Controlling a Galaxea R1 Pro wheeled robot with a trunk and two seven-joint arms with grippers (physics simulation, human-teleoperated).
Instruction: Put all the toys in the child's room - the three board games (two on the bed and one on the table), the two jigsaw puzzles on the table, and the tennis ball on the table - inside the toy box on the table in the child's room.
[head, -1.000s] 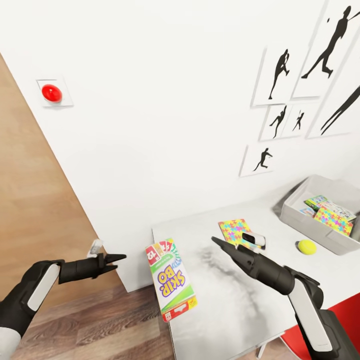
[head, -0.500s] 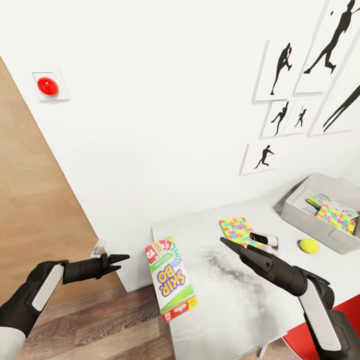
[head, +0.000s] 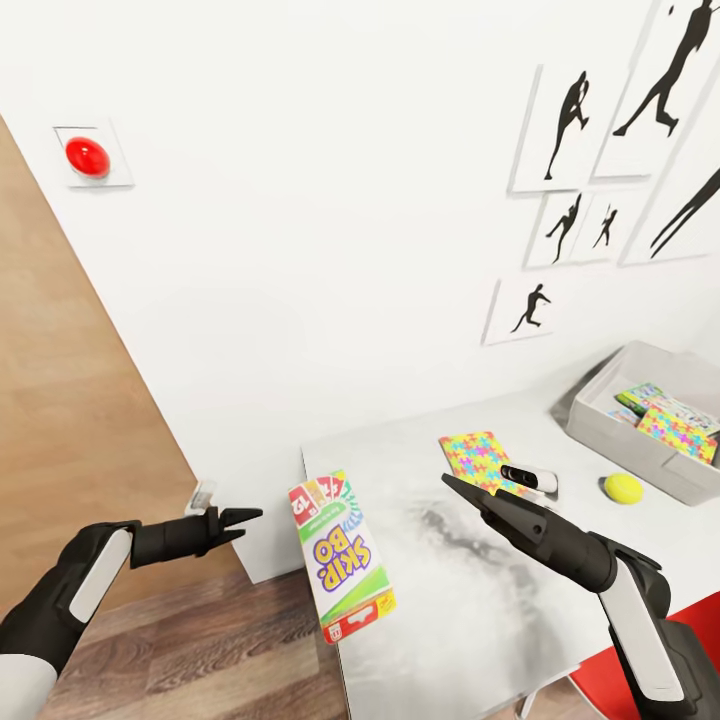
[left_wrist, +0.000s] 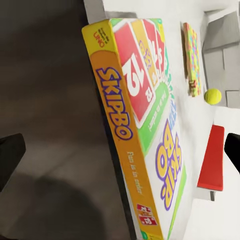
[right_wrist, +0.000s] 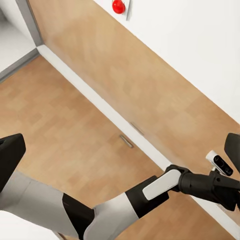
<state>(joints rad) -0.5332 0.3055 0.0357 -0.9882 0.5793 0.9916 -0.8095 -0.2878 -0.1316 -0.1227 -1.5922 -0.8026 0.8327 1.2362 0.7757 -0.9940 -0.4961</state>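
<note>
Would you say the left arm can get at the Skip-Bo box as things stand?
Probably yes. The left end effector hangs open beside the Skip-Bo box, apart from it, with nothing between them. The box overhangs the table edge on that side.

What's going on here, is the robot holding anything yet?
No. Both hands are empty. The left hand hangs off the table's end, aimed at the SKIP BO box lying on that edge. The right hand hovers over the tabletop near a jigsaw puzzle. The tennis ball also sits loose on the table. The toy box at the far end already holds a jigsaw and printed boxes.
</note>
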